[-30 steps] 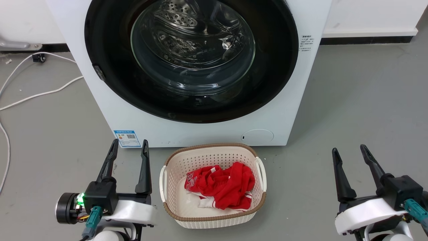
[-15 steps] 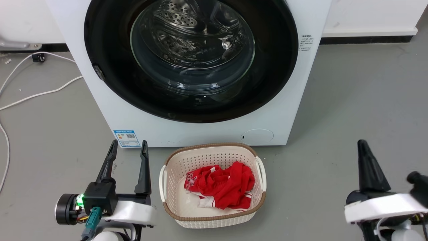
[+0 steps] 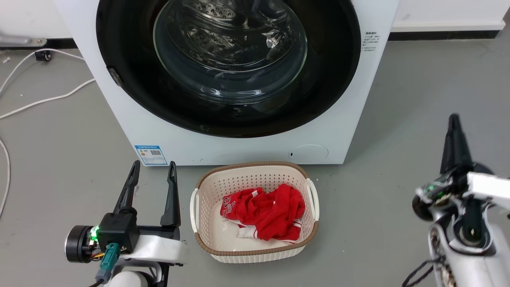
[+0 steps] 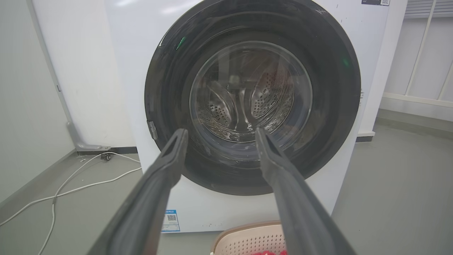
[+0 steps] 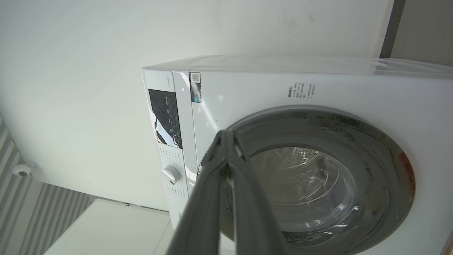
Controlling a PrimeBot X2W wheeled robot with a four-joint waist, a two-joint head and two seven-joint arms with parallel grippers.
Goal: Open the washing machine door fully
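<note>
While the washing machine door (image 3: 229, 59) lies shut, flush against the white machine front, its glossy black ring surrounds a bulging clear glass bowl through which the perforated steel drum shows; a small latch piece (image 3: 115, 77) sits on the ring's left edge. Left gripper (image 3: 153, 165) hovers low at the left of the head view, fingers well apart and holding nothing; in the left wrist view (image 4: 220, 131) they frame the lower part of the glass. Right gripper (image 3: 453, 119) is raised at the right, clear of the machine; in the right wrist view (image 5: 226, 136) its fingers meet at the tips, with nothing between them. Blue label (image 3: 151, 154) at the machine's lower left corner bears a QR code; its text, and the printed lines (image 3: 370, 42) to the right of the door, are too small to read. Laundry basket (image 3: 207, 249), white with a brown rim, stands on the floor just before the machine; red garment (image 3: 267, 211) inside it carries white characters, illegible.
</note>
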